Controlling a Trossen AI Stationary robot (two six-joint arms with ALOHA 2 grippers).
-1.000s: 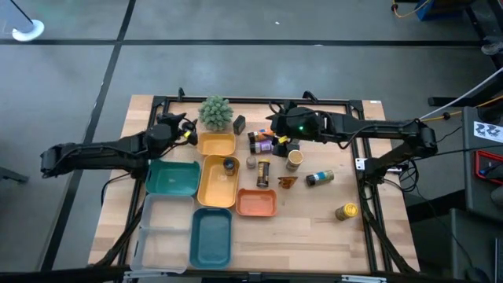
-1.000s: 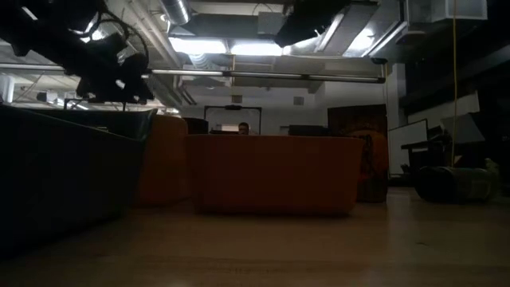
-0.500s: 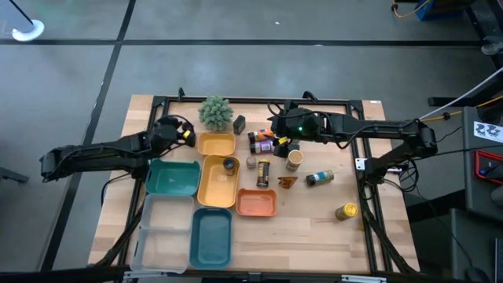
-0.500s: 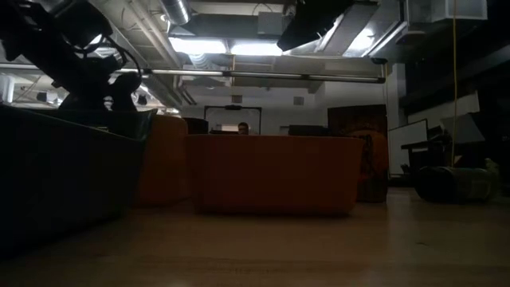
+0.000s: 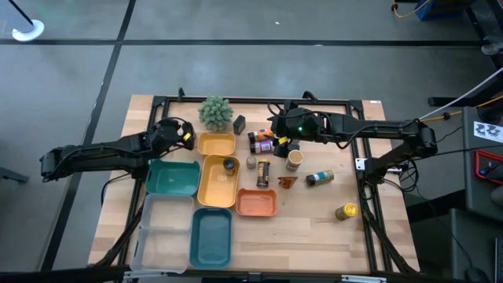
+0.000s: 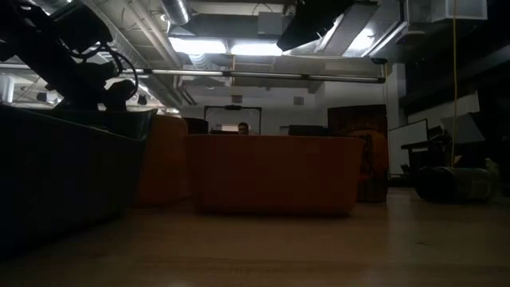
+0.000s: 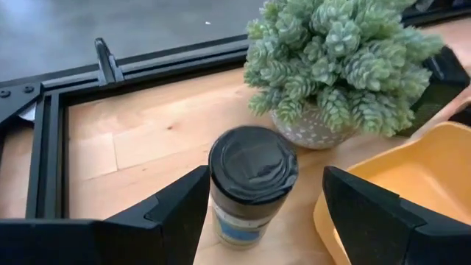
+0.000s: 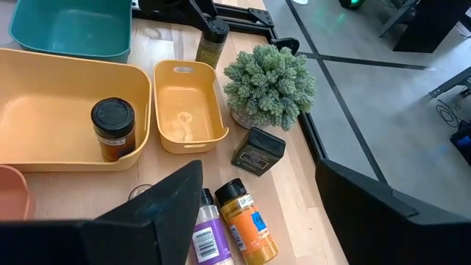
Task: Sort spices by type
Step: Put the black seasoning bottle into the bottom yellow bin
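Note:
A dark-capped spice jar [image 7: 253, 165] stands upright on the table to the left of the plant [image 5: 215, 112] and the small yellow tray [image 5: 216, 145]. My left gripper [image 7: 266, 184] is open, with one finger on either side of this jar. There is a clear gap at one finger, and the other finger is close beside the jar. My right gripper [image 5: 277, 134] hangs open above a cluster of jars, among them a purple-labelled one [image 8: 210, 239] and an orange one [image 8: 246, 221]. Another dark-capped jar [image 8: 112, 129] stands in the large yellow tray [image 5: 206, 191].
A black box [image 5: 239, 123] lies by the plant. More jars [image 5: 262, 174], a brown packet [image 5: 287, 181], a lying bottle [image 5: 320, 178] and a yellow-capped jar [image 5: 346, 211] are spread over the right half. Teal [image 5: 173, 178], orange [image 5: 256, 203] and clear [image 5: 163, 236] trays sit near the front.
My left gripper has sunk a little and tipped further downward by the far left of the table, near the plant. Its fingers have stayed open.

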